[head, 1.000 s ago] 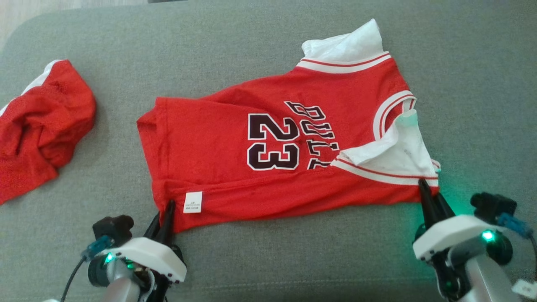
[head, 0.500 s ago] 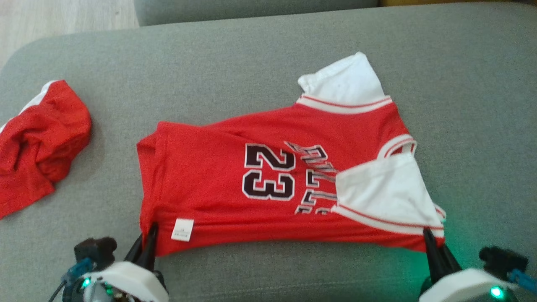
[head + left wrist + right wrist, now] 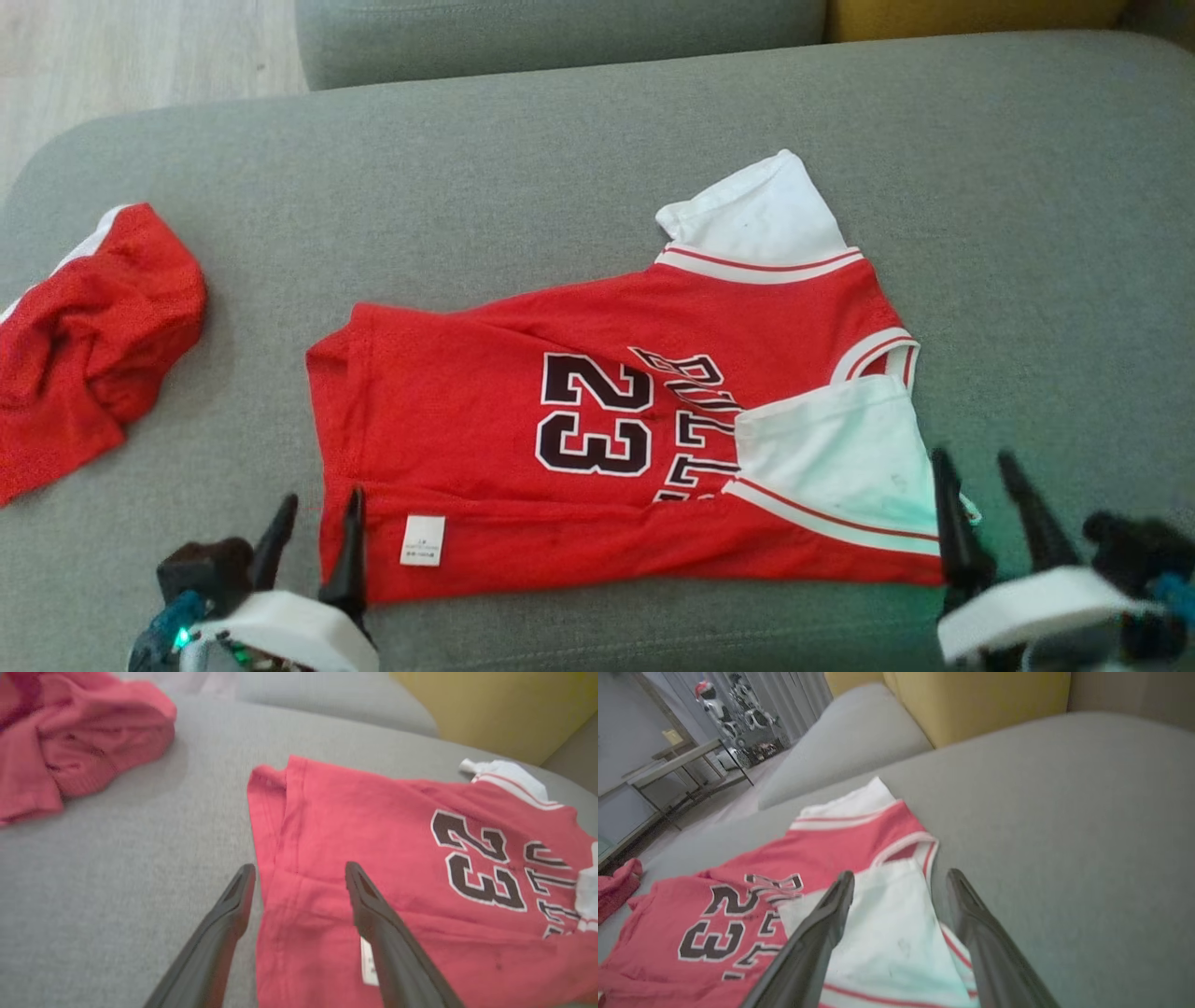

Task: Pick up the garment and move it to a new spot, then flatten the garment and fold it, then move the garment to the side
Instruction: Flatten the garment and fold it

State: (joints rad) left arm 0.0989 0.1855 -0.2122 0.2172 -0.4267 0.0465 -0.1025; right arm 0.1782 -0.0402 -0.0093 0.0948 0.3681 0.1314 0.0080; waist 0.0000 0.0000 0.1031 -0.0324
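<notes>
A big grey sofa fills most of the view. A red jersey with the number 23 lies partly folded in the middle of it. A crumpled red cloth sits well apart, far to the left. The left tool is spread wide at the jersey's near corner, holding nothing. The right tool is spread wide by the white sleeve, holding nothing. A small white label shows near the left tool.

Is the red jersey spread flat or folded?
Partly folded: the jersey's near side and one white sleeve are turned over its front.
</notes>
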